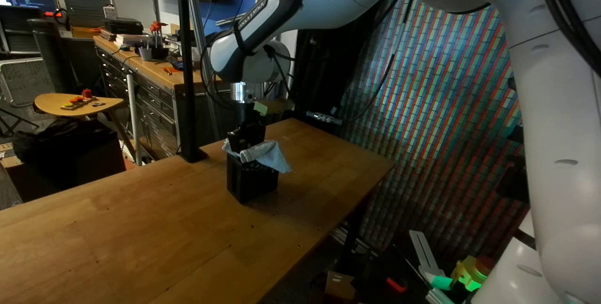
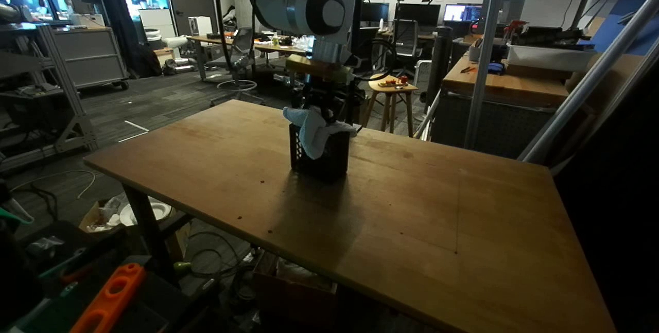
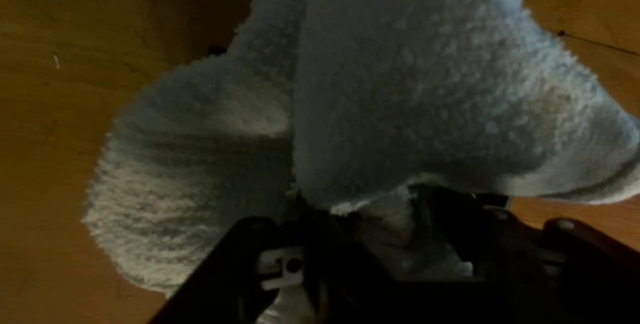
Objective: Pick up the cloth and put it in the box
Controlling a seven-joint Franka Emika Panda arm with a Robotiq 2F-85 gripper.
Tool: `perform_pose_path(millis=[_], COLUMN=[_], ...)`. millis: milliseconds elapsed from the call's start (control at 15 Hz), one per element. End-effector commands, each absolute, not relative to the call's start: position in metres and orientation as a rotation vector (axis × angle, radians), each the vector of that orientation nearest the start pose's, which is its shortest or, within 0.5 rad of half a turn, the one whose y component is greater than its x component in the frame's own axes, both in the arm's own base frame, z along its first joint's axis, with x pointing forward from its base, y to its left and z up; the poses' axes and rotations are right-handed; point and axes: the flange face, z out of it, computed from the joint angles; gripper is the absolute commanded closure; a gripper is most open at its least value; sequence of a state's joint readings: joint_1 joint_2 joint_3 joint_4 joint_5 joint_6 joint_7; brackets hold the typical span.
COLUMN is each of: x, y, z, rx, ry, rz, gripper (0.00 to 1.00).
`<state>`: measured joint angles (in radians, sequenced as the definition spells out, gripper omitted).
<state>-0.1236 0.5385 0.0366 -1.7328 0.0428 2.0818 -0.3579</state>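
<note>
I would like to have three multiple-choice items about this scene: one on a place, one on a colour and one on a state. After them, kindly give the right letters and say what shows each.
1. Where does the box stand?
A) On the floor
B) On the wooden table
C) On a stool

2. What colour is the box?
A) Black
B) White
C) Orange

3. What is the state of the cloth?
A) Wholly inside the box
B) Spread flat on the wooden table
C) Partly hanging outside the box

Right letters:
1 B: both exterior views show its base on the wooden table.
2 A: its sides look black in both exterior views.
3 C: both exterior views show part of the cloth hanging past the box's rim.
</note>
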Motion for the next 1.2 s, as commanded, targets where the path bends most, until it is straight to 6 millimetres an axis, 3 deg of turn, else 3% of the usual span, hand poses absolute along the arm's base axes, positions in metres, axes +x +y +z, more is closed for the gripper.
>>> perform_pose_path(millis=[0, 133, 400, 533, 667, 1133], x=[0.633, 0.631, 0.63, 0.629, 0.629, 0.631], y=[-0.057, -0.055, -0.045, -0.039, -0.033, -0.031], z=[0.288, 0.308, 0.345, 0.359, 0.367, 0.372], rx=[-3.032, -3.047, -3.085, -3.099, -3.109, -3.167], ry=[-0.377, -0.403, -0.467, -0.493, -0.519, -0.505], rz=[0.293, 0.305, 0.321, 0.311, 0.289, 0.27], gripper=[0.14, 0.01, 0.0, 0.25, 0.34, 0.89])
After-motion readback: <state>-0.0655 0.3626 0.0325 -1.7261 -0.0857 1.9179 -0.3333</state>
